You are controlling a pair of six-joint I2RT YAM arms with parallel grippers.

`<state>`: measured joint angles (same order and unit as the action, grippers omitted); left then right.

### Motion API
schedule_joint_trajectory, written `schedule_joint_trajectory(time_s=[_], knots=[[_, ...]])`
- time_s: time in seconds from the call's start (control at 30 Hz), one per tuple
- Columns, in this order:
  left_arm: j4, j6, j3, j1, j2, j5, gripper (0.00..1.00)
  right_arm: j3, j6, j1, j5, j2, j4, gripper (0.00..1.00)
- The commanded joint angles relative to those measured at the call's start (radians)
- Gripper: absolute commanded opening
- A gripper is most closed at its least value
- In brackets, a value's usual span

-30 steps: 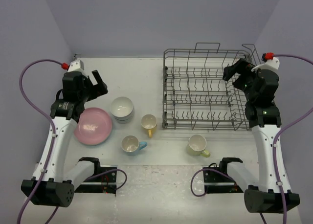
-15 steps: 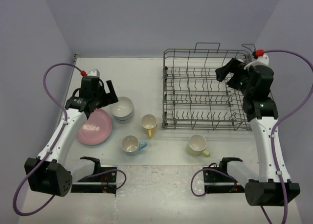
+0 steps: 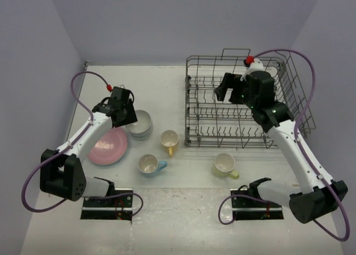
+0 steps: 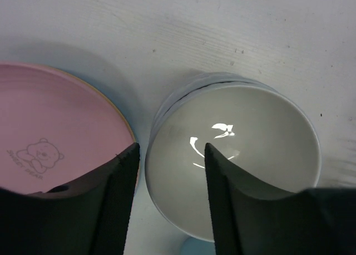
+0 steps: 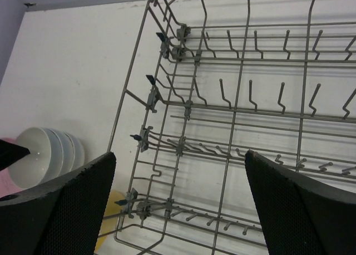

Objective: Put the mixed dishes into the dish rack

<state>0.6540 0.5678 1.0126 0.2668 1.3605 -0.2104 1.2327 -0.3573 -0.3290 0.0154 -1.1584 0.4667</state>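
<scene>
Tabletop (image 3: 161,88) bears nested bowls (image 3: 139,122) beneath parted left end effector (image 3: 129,114); right end effector (image 3: 228,93), wide, overhangs dish rack (image 3: 211,58).

A: Is the round pink plate (image 4: 50,127) plain?
B: No. It has a faint bear outline with small lettering printed on it, and a thin orange edge shows at its rim.
A: The bowls?
B: The stack of glossy white bowls (image 4: 239,132) has no pattern.
A: The mugs?
B: A yellow ceramic mug (image 3: 169,139), a light blue ceramic mug (image 3: 148,164) with a whitish inside, and a pale yellow-green ceramic mug (image 3: 225,164).
A: The rest?
B: A grey metal wire dish rack (image 3: 233,107) and an off-white bench (image 3: 161,85).
</scene>
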Motion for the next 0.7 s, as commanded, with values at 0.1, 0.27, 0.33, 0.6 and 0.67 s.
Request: schedule_joint_trajectory(time_s=[0.1,0.27,0.33,0.6,0.67], knots=[[-0.022,0.029,0.018,0.002,0.005,-0.044,0.46,0.086,0.046,-0.110,0.098,-0.086,0.039,0.99],[-0.024,0.037,0.012,0.002,0.017,-0.061,0.33,0.136,0.067,-0.189,0.089,-0.153,0.030,0.99],[-0.027,0.034,0.009,0.002,0.026,-0.070,0.28,0.161,0.080,-0.220,0.081,-0.175,0.030,0.99],[-0.021,0.018,0.004,0.003,0.039,-0.109,0.04,0.157,0.077,-0.234,0.069,-0.153,0.020,0.99],[-0.019,0.015,0.004,0.003,0.026,-0.122,0.00,0.149,0.077,-0.234,0.073,-0.138,0.018,0.99]])
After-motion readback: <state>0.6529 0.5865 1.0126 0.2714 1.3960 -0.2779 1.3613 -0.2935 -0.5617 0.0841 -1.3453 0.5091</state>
